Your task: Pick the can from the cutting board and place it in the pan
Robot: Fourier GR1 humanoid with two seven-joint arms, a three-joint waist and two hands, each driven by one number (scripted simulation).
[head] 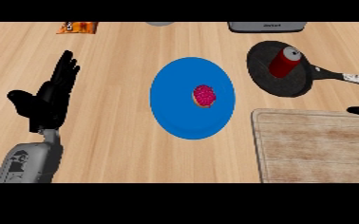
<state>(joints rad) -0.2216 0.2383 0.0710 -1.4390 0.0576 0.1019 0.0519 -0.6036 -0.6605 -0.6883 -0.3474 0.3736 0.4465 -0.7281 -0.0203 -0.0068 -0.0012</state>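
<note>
A red can (285, 61) with a silver top stands in the black pan (270, 78) at the upper right; the pan's handle (335, 73) points right. Below the pan lies the pale wooden cutting board (305, 144), with nothing on it. My left hand (49, 97) rests open at the left, fingers straight and pointing up, far from the can. Only a small black tip of my right hand (354, 110) shows at the right edge, just above the board.
A blue plate (175, 114) in the middle carries a pink-frosted donut (204, 96). An orange snack packet (77, 27) lies at the top left. A grey appliance (266, 26) and a grey round object (160, 23) sit at the top edge.
</note>
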